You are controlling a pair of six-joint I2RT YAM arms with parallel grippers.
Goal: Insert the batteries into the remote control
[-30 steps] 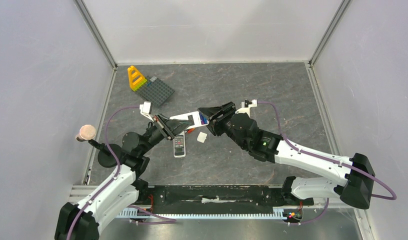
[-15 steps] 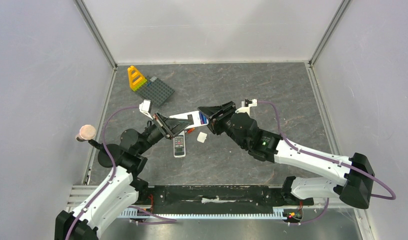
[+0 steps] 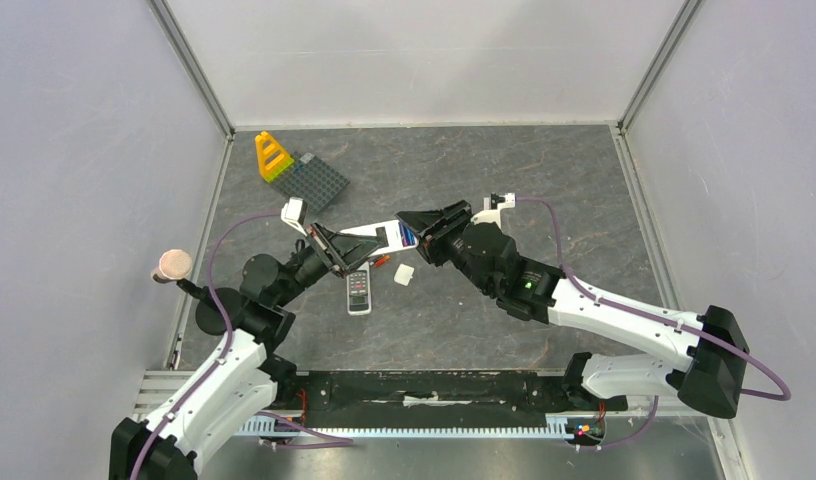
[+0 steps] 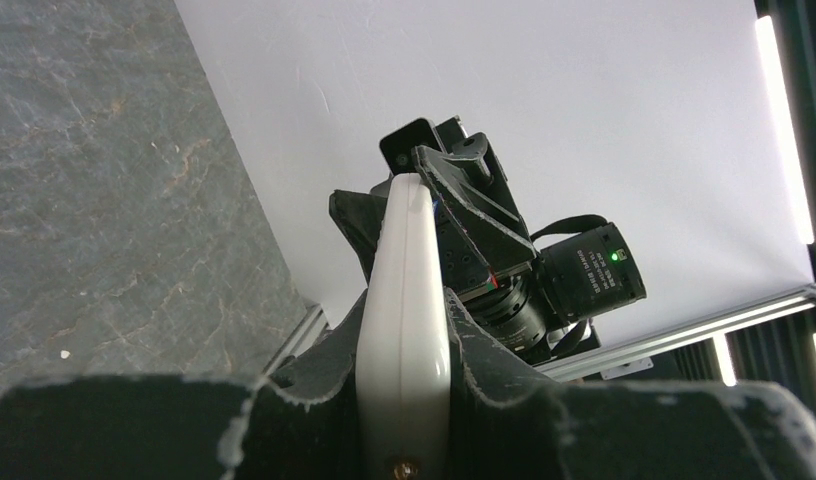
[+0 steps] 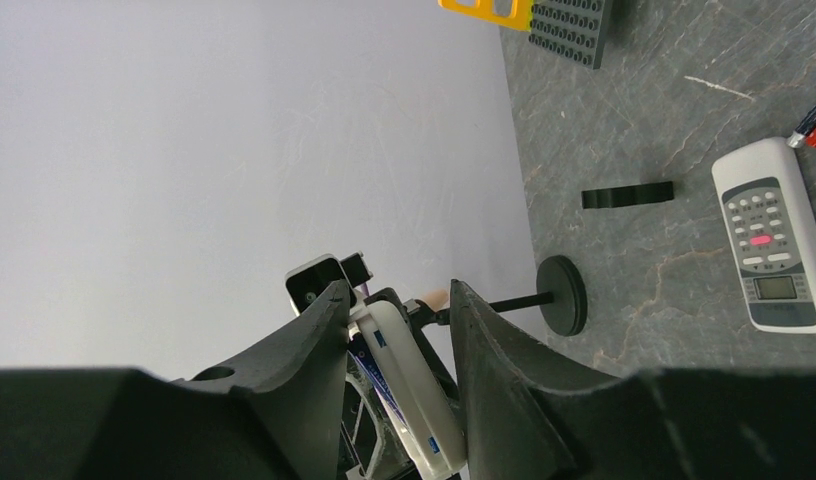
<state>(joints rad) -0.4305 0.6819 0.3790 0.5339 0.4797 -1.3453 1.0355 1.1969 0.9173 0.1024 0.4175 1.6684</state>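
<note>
My left gripper (image 3: 334, 245) is shut on a white remote control (image 3: 369, 238) and holds it above the table, edge-on between its fingers (image 4: 409, 310) in the left wrist view. A blue-purple pair of batteries (image 3: 408, 237) shows at the remote's far end. My right gripper (image 3: 424, 225) stands open with a finger on either side of that end; the remote (image 5: 409, 395) lies slanted between the fingers, a blue battery (image 5: 380, 384) showing by the left one. A red-orange pair of batteries (image 3: 381, 262) lies on the table below.
A second remote (image 3: 359, 290) lies face up on the table, with a small white piece (image 3: 405, 273) beside it. A grey brick plate (image 3: 317, 180) and a yellow block (image 3: 272, 155) sit at the back left. A black stand with a round base (image 5: 562, 295) is at the left edge.
The right gripper's jaws have narrowed around the remote's end. Both grippers and the remote have hardly moved.
</note>
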